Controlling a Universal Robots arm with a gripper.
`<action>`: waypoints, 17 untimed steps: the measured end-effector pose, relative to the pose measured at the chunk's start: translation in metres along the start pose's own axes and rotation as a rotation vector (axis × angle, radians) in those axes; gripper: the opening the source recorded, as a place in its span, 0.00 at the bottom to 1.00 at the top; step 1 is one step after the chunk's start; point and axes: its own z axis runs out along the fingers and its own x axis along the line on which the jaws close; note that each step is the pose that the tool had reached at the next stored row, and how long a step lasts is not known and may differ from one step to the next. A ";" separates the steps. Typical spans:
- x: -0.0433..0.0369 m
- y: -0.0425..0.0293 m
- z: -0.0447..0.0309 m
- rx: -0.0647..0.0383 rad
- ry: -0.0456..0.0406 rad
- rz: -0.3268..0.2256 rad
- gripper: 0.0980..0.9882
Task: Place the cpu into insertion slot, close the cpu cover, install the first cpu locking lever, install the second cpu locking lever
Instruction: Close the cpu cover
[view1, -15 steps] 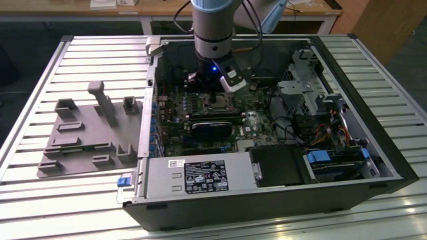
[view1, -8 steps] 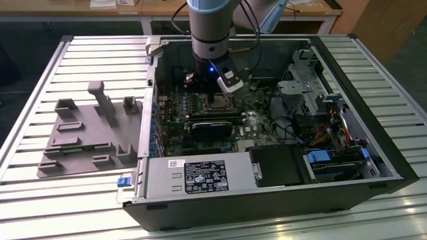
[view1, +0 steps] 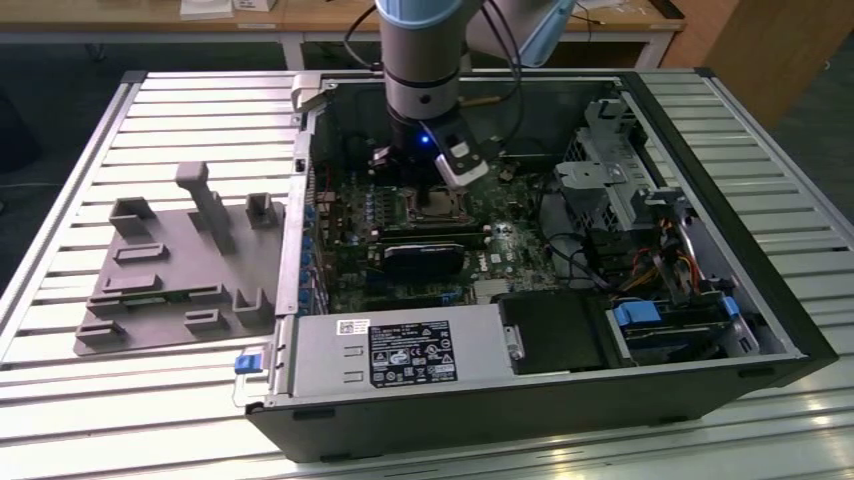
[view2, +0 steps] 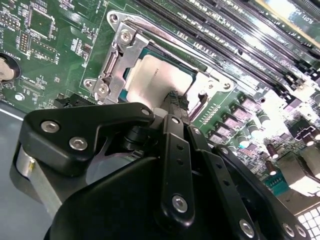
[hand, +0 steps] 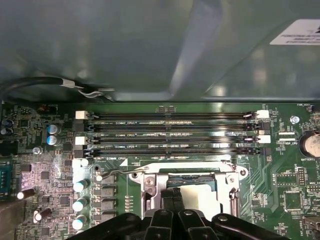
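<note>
Two black fingers (view2: 172, 108) of the gripper (view2: 176, 97) are pressed together with nothing between them. Their tips sit on or just above the pale top of the cpu (view2: 155, 75), near one edge; whether they touch it cannot be told. The cpu lies flat in the slot (hand: 192, 181) on the motherboard (view2: 45, 60). The silvery cover (view2: 117, 57) frames it, so the cpu's top shows through the window. Whether the cover is fully down is unclear. A thin wire lever (hand: 116, 172) runs along the side of the slot that faces the memory slots (hand: 170, 132); whether it is latched cannot be told. In the exterior view the arm (view1: 420, 60) comes straight down into the open case (view1: 747, 300), which lies on a slatted table (view1: 80, 150). A grey fixture (view1: 160, 270) rests on the table at the exterior view's left, just beside the case.
</note>
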 end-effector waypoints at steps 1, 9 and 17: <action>-0.0010 0.0001 0.0001 0.000 -0.0001 0.000 0.00; -0.0087 0.0003 0.0002 0.000 0.0001 0.000 0.00; -0.0166 0.0008 -0.0014 0.000 0.0004 0.000 0.00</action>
